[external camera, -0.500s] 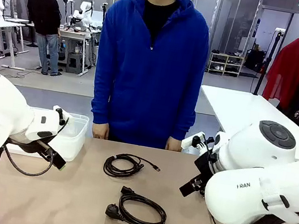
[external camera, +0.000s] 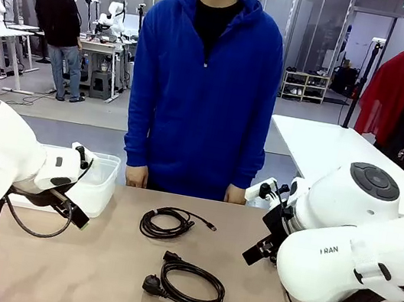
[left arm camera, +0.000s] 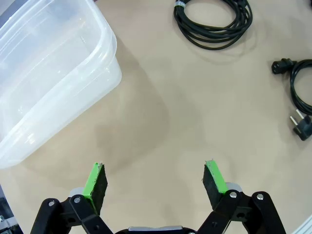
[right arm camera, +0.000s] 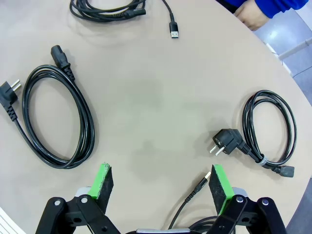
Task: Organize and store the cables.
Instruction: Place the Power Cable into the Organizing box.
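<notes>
The left jaws and the right jaws stand wide, holding nothing. On the tan surface (external camera: 89, 272), two of the cables lie apart in the front view: a thin coil (external camera: 166, 224) at centre and a power cord (external camera: 186, 282) at lower centre. A clear tub (left arm camera: 48, 73) sits in the upper left of the left wrist view. A third coil (right arm camera: 270, 129) lies at the right of the right wrist view.

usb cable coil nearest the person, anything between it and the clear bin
Nothing visible: bare table lies between the usb cable coil and the clear bin. The left end effector hangs open above the table, holding nothing.
</notes>
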Robot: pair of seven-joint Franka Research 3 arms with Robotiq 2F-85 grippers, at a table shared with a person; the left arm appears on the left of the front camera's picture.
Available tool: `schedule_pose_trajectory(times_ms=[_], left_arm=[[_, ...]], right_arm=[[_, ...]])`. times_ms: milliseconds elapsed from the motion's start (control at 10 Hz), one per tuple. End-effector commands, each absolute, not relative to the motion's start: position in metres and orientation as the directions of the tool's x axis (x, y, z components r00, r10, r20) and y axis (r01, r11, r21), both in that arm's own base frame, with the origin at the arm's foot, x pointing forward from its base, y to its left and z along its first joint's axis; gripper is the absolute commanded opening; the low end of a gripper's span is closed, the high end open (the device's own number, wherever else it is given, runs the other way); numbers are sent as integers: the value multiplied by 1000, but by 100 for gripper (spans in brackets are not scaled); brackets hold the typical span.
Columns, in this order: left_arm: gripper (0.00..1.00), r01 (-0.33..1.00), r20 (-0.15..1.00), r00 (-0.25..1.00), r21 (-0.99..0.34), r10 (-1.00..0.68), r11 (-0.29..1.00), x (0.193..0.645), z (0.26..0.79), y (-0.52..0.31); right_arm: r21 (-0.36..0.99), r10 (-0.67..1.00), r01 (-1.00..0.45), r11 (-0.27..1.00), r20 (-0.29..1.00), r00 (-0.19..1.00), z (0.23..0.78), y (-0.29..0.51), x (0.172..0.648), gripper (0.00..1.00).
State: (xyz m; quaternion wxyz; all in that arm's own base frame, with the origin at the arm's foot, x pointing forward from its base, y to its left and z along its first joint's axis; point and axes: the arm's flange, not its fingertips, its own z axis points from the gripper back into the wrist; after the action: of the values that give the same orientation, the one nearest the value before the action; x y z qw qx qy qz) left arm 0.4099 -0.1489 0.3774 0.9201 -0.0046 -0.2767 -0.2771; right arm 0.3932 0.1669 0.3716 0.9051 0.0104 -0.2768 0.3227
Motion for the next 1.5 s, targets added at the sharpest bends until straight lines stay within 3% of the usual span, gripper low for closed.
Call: schedule_pose_trajectory(times_ms=[0, 800, 1400], left_arm=[[100, 509, 513, 696, 141, -503, 849, 410, 378, -147], [100, 509, 513, 696, 141, -503, 849, 410, 378, -147], [100, 602, 478, 661, 121, -578, 789, 394, 420, -139]], right_arm=[[-158, 577, -589, 793, 508, 640, 372, 167, 393, 100], [-160, 578, -590, 791, 508, 638, 372, 167, 393, 100], [-141, 580, -602, 786, 504, 640, 447, 130, 395, 100]])
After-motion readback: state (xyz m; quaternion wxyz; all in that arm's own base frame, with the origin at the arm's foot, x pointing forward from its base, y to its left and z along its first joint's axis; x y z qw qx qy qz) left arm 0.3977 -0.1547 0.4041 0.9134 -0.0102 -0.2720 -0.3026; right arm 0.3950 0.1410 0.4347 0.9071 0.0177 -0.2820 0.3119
